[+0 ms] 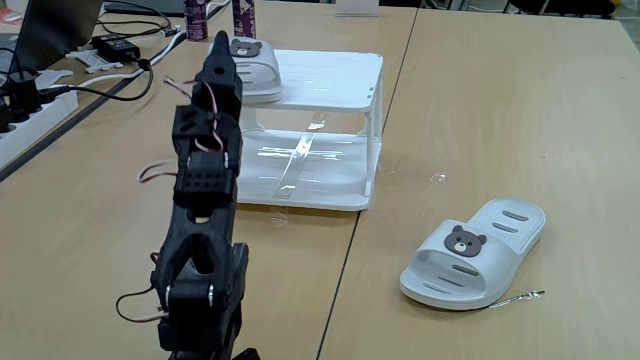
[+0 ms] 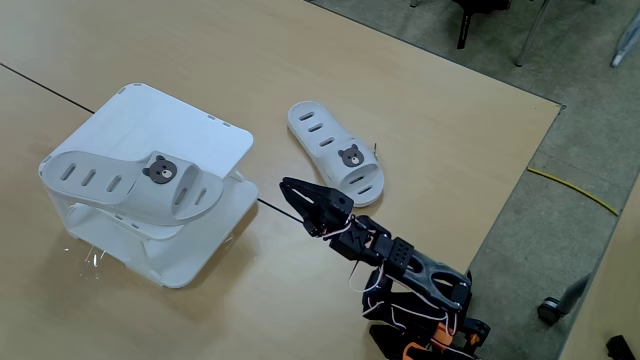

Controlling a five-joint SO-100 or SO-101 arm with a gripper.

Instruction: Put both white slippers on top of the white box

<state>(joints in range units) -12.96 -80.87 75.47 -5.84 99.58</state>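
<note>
One white slipper [image 1: 258, 68] [image 2: 130, 185] lies on the top of the white box [image 1: 335, 75] [image 2: 170, 120], near its left edge in a fixed view. The other white slipper [image 1: 475, 250] [image 2: 335, 152] lies on the table to the right of the box, bear badge up. My black gripper [image 1: 222, 42] [image 2: 287, 187] hovers between the box and the loose slipper. It points toward the box, its jaws are together and it holds nothing. It touches neither slipper.
A power strip [image 1: 30, 105], a charger [image 1: 118, 46] and cables lie at the far left, and two bottles [image 1: 215, 15] stand behind the box. A thin metal piece [image 1: 518, 296] lies by the loose slipper. The table edge [image 2: 520, 180] runs close on the right.
</note>
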